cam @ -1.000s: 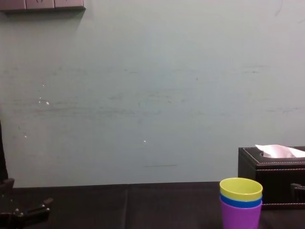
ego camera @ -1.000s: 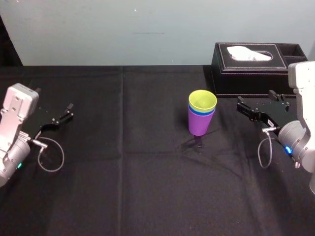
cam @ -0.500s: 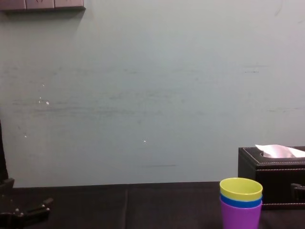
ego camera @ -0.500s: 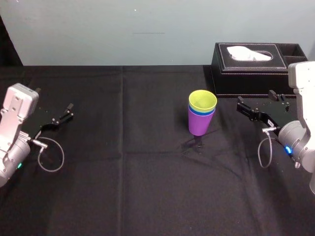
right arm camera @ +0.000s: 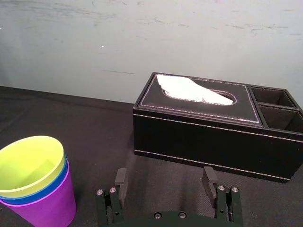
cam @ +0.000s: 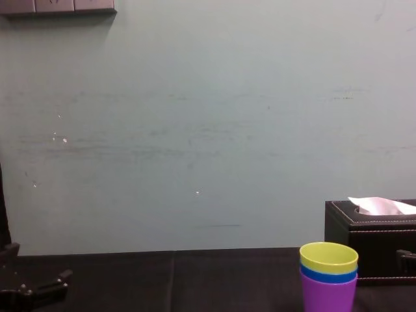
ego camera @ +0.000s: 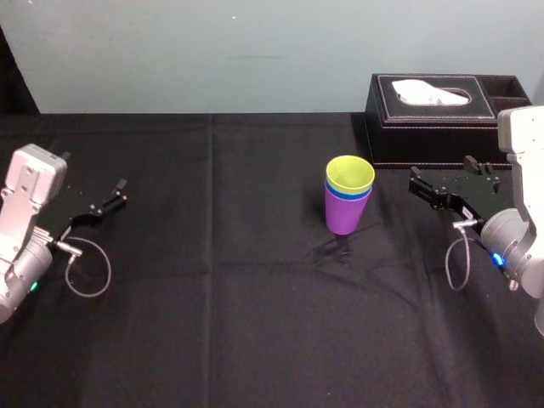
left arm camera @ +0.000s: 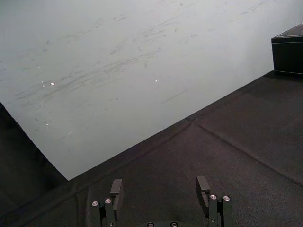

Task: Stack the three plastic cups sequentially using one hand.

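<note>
Three plastic cups stand nested upright on the black cloth: the purple cup (ego camera: 344, 212) at the bottom, the blue cup (ego camera: 345, 195) in it, the yellow-green cup (ego camera: 349, 174) on top. The stack also appears in the chest view (cam: 328, 279) and the right wrist view (right arm camera: 35, 179). My right gripper (ego camera: 438, 189) hovers to the right of the stack, apart from it, open and empty (right arm camera: 165, 182). Far off at the left edge, my left gripper (ego camera: 106, 202) rests open (left arm camera: 158, 187) with nothing between its fingers.
A black tissue box (ego camera: 438, 110) with a white tissue stands at the back right, behind my right gripper (right arm camera: 208, 125). The black tablecloth (ego camera: 212, 297) stretches wide between the two arms. A pale wall (cam: 195, 130) closes off the table's far edge.
</note>
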Controlling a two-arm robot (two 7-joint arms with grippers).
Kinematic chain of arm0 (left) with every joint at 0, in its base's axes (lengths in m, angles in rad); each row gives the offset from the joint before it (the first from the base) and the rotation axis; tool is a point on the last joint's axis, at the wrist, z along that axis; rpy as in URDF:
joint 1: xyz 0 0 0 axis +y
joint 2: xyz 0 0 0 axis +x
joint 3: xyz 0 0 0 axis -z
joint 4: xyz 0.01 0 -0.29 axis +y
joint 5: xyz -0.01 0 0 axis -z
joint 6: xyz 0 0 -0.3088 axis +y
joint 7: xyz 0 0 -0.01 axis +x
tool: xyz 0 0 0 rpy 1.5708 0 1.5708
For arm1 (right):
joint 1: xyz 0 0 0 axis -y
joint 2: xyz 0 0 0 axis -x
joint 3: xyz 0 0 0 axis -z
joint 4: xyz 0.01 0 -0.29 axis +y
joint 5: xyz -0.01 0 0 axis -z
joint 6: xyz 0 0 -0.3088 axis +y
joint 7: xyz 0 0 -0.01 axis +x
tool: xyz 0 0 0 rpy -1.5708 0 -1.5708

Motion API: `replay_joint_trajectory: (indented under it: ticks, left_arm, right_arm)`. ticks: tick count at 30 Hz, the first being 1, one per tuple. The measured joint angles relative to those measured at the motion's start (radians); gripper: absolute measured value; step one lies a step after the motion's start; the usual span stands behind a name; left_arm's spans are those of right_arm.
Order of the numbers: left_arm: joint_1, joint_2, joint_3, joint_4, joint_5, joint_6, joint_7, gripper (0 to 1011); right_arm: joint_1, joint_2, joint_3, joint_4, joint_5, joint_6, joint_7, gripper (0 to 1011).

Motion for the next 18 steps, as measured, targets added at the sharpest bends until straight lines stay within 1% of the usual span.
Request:
replay_joint_trajectory:
  ticks: [18]
  left_arm:
    - [0.0,0.0,0.0,0.0,0.0,0.0,0.0,1011]
  right_arm:
    - [0.0,0.0,0.0,0.0,0.0,0.0,0.0,1003]
